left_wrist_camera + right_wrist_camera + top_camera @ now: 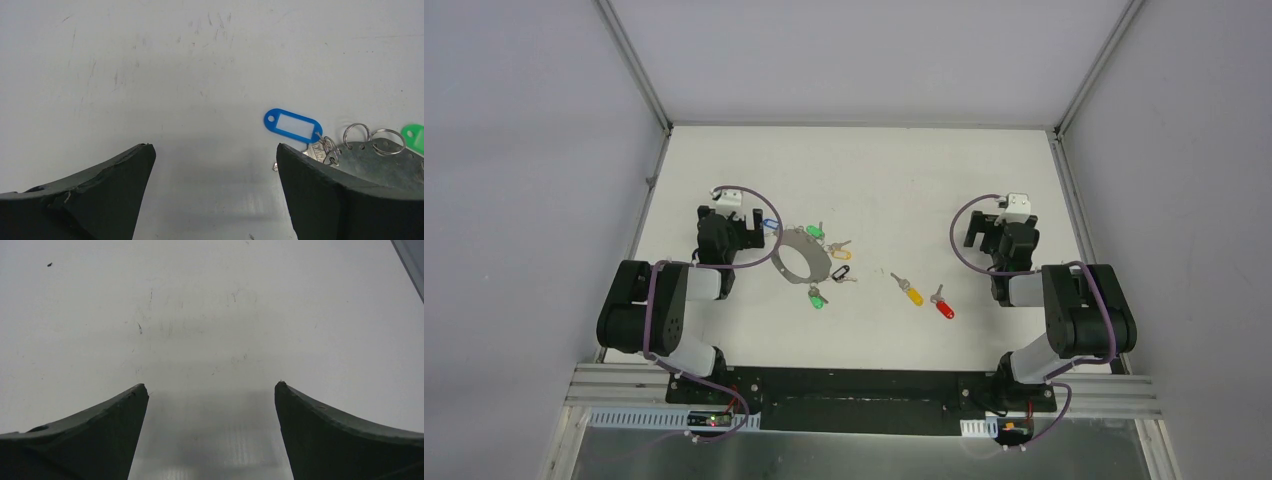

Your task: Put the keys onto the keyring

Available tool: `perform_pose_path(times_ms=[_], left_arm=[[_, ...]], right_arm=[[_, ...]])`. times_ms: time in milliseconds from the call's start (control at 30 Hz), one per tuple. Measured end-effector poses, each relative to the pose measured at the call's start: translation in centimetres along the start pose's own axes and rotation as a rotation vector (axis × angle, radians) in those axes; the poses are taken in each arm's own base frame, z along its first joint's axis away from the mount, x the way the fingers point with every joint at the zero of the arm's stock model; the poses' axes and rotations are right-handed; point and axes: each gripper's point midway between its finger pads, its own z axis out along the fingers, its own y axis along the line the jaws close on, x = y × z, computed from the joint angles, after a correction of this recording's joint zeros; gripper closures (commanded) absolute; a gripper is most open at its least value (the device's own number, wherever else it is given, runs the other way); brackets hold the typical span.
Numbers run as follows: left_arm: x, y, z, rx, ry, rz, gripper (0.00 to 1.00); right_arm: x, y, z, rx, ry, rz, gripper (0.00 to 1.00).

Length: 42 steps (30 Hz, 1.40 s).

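Currently, left hand [215,150] agape beside keyring [385,162], right hand [211,385] agape

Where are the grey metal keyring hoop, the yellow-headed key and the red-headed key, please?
grey metal keyring hoop [790,243]: top external view, upper-left band.
yellow-headed key [914,297]: top external view, plastic head.
red-headed key [944,309]: top external view, plastic head.

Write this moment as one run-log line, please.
left tool open, empty | right tool open, empty | keyring flat, unheld | yellow key, red key loose
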Motion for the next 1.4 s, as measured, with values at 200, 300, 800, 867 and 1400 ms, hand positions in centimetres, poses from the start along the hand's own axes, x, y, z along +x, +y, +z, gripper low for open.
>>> perform_pose_path(times_ms=[200,300,800,867,1400], left_arm=[[0.4,-0.2,-0.1,0.009,0.017,0.001,0.01],[0.5,-0.2,-0.1,0.009,0.019,0.001,0.01],[-10.8,-1.5,-1.6,0.075,0.051,-0.141,0.01],[-16.4,-2.1,-3.1,0.113,0.005,-0.197,0.01],[-8.1,-10.3,-11.9,0.397,0.533,-0.714,0.29]], right_arm=[[0.3,0.0,0.0,0.000,0.010,-0.001,0.00],[0.3,0.0,0.0,0.000,0.011,-0.001,0.00],[1.1,-0.5,-0.5,-0.033,0.053,0.050,0.00],[0.5,-0.5,-1.4,-0.021,0.094,0.059,0.00],[-3.0,2.5,-9.9,-0.024,0.469,0.511,0.00]])
